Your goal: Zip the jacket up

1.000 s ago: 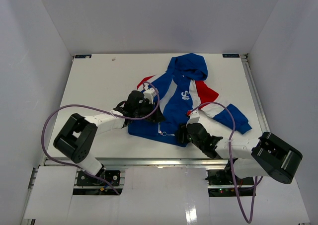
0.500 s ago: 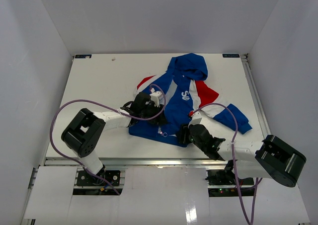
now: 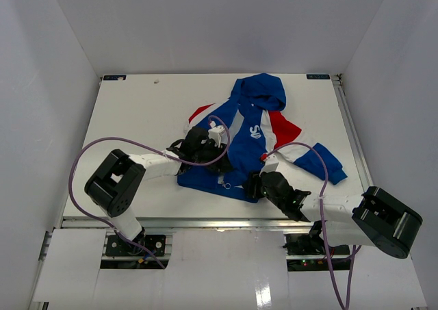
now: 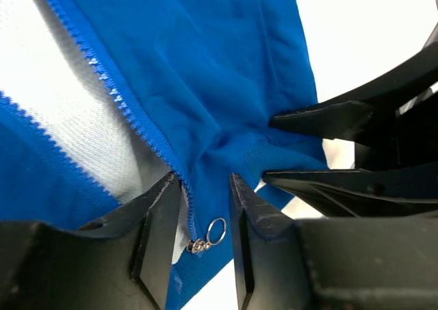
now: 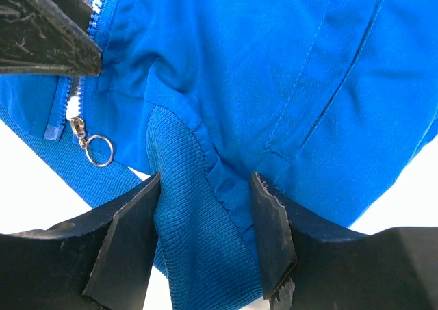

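The royal-blue hooded jacket lies on the white table, hood at the far side, its front open over white lining. My left gripper hovers over the lower front, narrowly open. The open zipper teeth and the metal slider with its ring pull lie between its fingers, untouched. My right gripper is open around a bunched fold of the ribbed blue hem, to the right of the slider. The two grippers' tips nearly meet.
The red and white sleeve panels spread to the right of the zipper. The right sleeve reaches toward the table's right rail. Purple cables loop over the near table.
My left gripper has slid a little to the right, closer over the zipper slider. The right gripper has stayed on the hem.
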